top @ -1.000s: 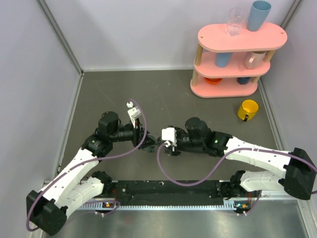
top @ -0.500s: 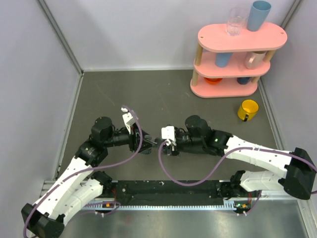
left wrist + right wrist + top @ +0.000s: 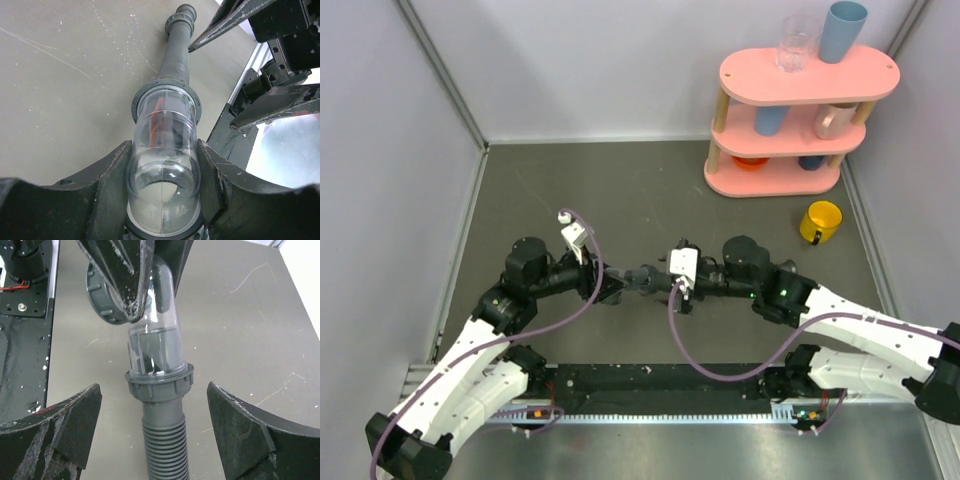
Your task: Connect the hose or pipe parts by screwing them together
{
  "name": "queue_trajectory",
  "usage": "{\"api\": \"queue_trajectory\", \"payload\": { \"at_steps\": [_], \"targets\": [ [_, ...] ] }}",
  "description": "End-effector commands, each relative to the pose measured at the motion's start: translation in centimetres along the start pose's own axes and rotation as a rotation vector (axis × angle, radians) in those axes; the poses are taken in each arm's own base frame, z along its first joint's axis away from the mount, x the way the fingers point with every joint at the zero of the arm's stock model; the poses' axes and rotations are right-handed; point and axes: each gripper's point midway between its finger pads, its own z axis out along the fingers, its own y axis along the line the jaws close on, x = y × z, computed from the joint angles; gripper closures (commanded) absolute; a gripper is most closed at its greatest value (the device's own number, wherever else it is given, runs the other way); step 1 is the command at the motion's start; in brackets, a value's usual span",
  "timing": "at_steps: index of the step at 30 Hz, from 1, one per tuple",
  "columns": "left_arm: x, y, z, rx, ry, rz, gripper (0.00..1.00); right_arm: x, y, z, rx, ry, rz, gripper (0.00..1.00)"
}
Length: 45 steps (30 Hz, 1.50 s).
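Observation:
A clear elbow fitting [image 3: 162, 165] sits clamped between the dark fingers of my left gripper [image 3: 164, 150], which is shut on it. A grey ring nut [image 3: 166, 95] joins the elbow to the ribbed grey hose [image 3: 177, 55], which runs away above the table to its far cuff [image 3: 184, 20]. In the right wrist view the same ring nut [image 3: 159, 385] and hose [image 3: 164, 445] lie between the wide-apart jaws of my right gripper [image 3: 154, 390], which is open and touches neither. From above, the joined parts [image 3: 642, 277] span the gap between the left gripper [image 3: 608, 284] and the right gripper [image 3: 658, 281].
A pink three-tier shelf [image 3: 800, 110] with cups and a glass stands at the back right, a yellow mug [image 3: 821, 221] in front of it. A black rail [image 3: 660, 382] runs along the near edge. Purple cables [image 3: 705, 368] loop from both wrists.
The right gripper has opened wider, let go of the nut and drawn back to the right. The left wrist has turned a little with the elbow still in it.

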Motion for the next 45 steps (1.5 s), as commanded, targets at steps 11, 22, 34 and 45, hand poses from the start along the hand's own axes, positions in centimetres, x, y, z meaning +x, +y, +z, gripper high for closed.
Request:
{"api": "queue_trajectory", "payload": {
  "at_steps": [11,22,34,45],
  "targets": [
    [-2.6,-1.1,-0.2,0.076,-0.057,-0.102,1.00,-0.5,0.6,0.4,-0.017,-0.083,-0.014,0.21],
    [-2.8,-1.4,-0.3,0.090,-0.066,-0.116,1.00,0.6,1.7,2.2,-0.104,-0.049,0.035,0.23],
    [-3.5,-2.3,-0.4,0.140,-0.103,-0.106,1.00,2.3,3.2,4.3,-0.211,-0.008,0.094,0.22],
    [-4.0,-2.3,-0.8,0.125,-0.129,-0.082,1.00,3.7,3.3,6.3,-0.248,0.063,0.142,0.17]
  ]
}}
